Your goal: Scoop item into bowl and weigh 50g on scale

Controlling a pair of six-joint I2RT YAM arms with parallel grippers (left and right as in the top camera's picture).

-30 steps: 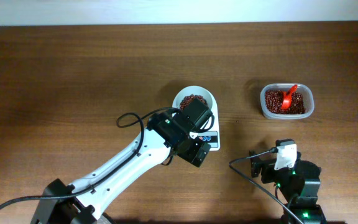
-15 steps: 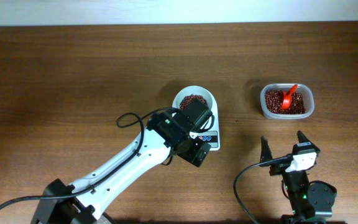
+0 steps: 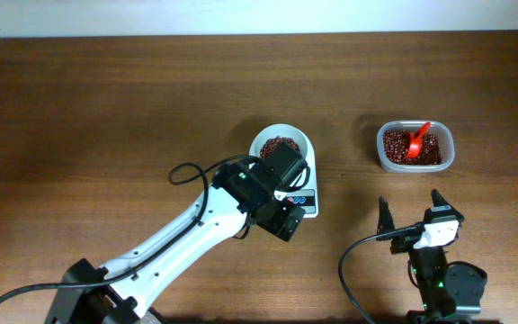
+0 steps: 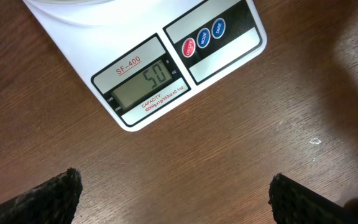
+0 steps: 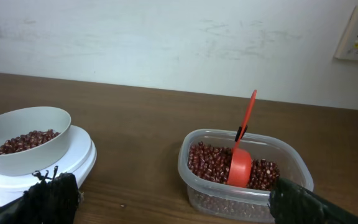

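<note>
The table (image 3: pixel 106 108) and the left arm are unchanged. The left pincer (image 4: pixel 176 190) hangs spread and empty, with the scale (image 4: pixel 148 62) just ahead of its tips reading 50. The right pincer (image 3: pixel 409 202), folded aside a second ago, now faces forward, spread and empty. Ahead to its left, the bowl (image 5: pixel 33 121) sits on the scale holding beans (image 5: pixel 23 142). Straight ahead is the tub (image 5: pixel 253 202) with a red scoop (image 5: pixel 240 165).

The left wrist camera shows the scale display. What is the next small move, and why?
Probably withdraw the left tool, adding nothing: the scale reads 50 with the bowl of beans on it, and the red scoop lies in the tub.
</note>
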